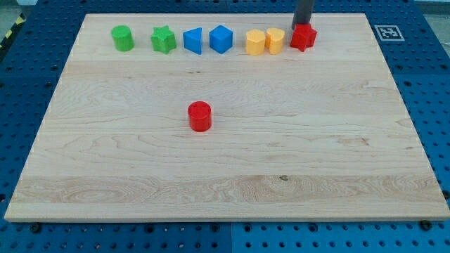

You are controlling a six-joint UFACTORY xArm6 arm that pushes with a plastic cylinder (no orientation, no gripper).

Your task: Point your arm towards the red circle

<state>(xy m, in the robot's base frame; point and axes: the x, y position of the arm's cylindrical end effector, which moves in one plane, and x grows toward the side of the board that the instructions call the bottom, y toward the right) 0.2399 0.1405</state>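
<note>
- While the rod [303,12] comes down from the view's top edge, its lower end, my tip [302,26], sits right at the top of the red star-like block [303,37], seemingly touching it or just behind it.
- No jaws exist on this arm, only the straight dark rod, so nothing is gripped.
- On the desk [316,154], a pale wooden board, the red circle [200,116] stands alone near the middle, a little to the view's left, well apart from my tip and from every other block.
- Along the view's top runs a row of blocks: from the left, a green cylinder [122,38], a green star [163,40], a blue triangular block [193,41], and a blue cube-like block [221,39].
- Further right in that row, two yellow blocks stand touching each other, a yellow hexagonal block [255,42] and a yellow heart-shaped block [275,40], with the red star-like block just beside the latter.
- No containers show; all blocks rest directly on the board.
- Beyond the board's corner at the view's top right lies a small black-and-white marker [387,32] on the blue perforated surface [422,84].
</note>
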